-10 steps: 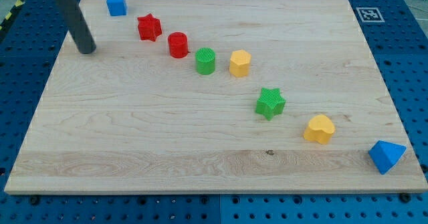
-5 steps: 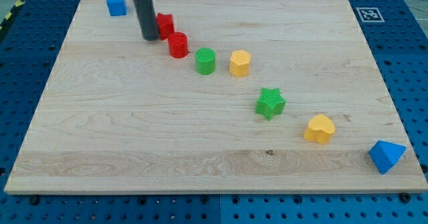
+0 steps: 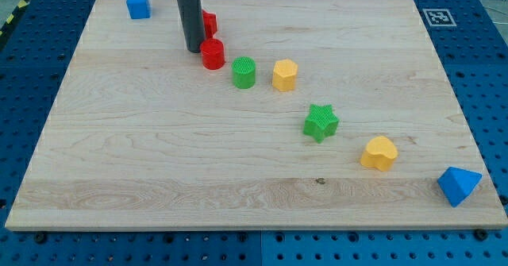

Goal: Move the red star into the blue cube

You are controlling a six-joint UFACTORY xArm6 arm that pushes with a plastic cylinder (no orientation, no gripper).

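The red star (image 3: pixel 209 23) lies near the view's top, left of centre, mostly hidden behind my dark rod. My tip (image 3: pixel 193 49) rests on the board just below and left of the star, close to the left side of the red cylinder (image 3: pixel 212 55). The blue cube (image 3: pixel 138 4) sits at the board's top left corner area, well to the left of the star and the rod.
A diagonal row runs down to the view's right: green cylinder (image 3: pixel 244 72), yellow hexagonal block (image 3: pixel 285 75), green star (image 3: pixel 321 122), yellow heart (image 3: pixel 379 152), blue triangular block (image 3: pixel 458 185) near the board's lower right edge. A marker tag (image 3: pixel 437 17) is at the top right corner.
My rod swept from the board's far left to the right, reaching the red star. The star now sits a little further right and up, largely covered by the rod.
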